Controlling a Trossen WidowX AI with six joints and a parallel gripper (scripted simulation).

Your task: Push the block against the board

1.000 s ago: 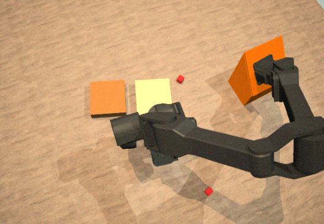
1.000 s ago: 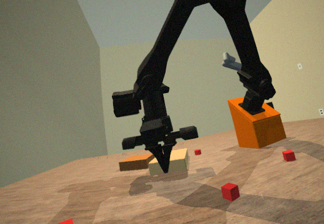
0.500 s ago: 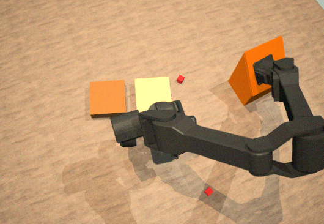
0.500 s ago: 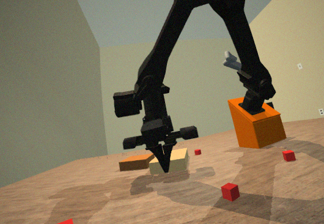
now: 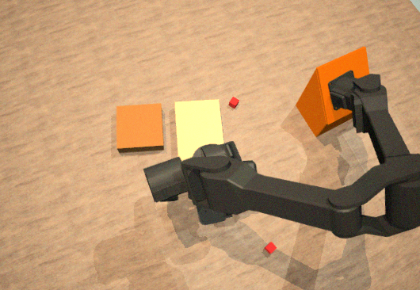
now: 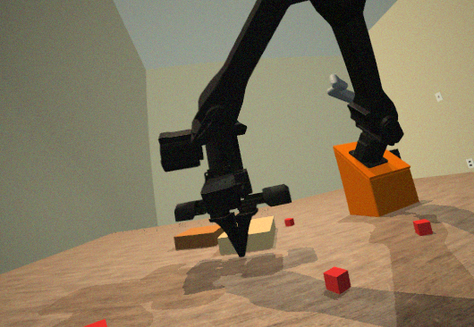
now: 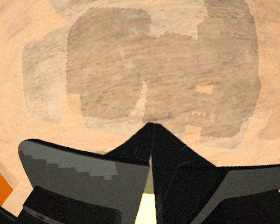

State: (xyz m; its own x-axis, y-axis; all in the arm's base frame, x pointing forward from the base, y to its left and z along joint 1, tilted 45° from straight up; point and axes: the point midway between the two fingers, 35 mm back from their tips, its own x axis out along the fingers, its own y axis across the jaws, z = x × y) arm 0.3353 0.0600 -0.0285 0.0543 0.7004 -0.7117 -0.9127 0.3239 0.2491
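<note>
Top view: the square orange block [image 5: 139,126] [image 6: 197,239] lies flat on the worktop [image 5: 119,45] [image 6: 143,270] [image 7: 175,20] at nine o'clock from the pale yellow board [image 5: 199,124] [image 6: 252,240] [image 7: 146,207], a narrow gap separating their facing sides. The pincer [image 5: 211,188] [image 6: 241,255] [image 7: 153,128], pressed together and pinching nothing, points down near the board's six o'clock end. A small red cube [image 5: 234,102] [image 6: 289,222] lies at two o'clock from the board.

One view looks steeply down on the worktop [image 5: 87,53] [image 6: 148,279] from above. Another faces the arm [image 5: 293,197] [image 6: 264,33] from low and farther off, tilted. Both share the arm and orange mount [image 5: 313,101] [image 6: 395,189]. The wrist view peers closely along the hand [image 5: 211,192] [image 6: 241,255] [image 7: 153,128] toward the wood.
</note>
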